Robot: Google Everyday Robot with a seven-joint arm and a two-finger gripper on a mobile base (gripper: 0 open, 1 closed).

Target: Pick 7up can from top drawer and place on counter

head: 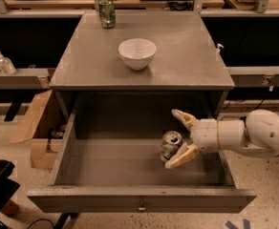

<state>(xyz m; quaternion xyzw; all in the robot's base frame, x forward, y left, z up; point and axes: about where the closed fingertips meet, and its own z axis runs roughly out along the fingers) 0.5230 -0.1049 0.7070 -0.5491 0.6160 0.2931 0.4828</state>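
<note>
The 7up can point(169, 145) stands upright inside the open top drawer point(130, 198), right of its middle, silver top up. My gripper point(175, 138) reaches in from the right on a white arm. Its two tan fingers are spread open around the can, one finger point(183, 117) behind it and one point(181, 156) in front, close to or touching its right side. The can rests on the drawer floor. The grey counter point(187, 56) lies above the drawer.
A white bowl point(137, 53) sits on the counter's middle. A darker green can point(107, 12) stands at its back left. A cardboard box point(37, 128) lies on the floor left of the drawer. Benches with cables run behind.
</note>
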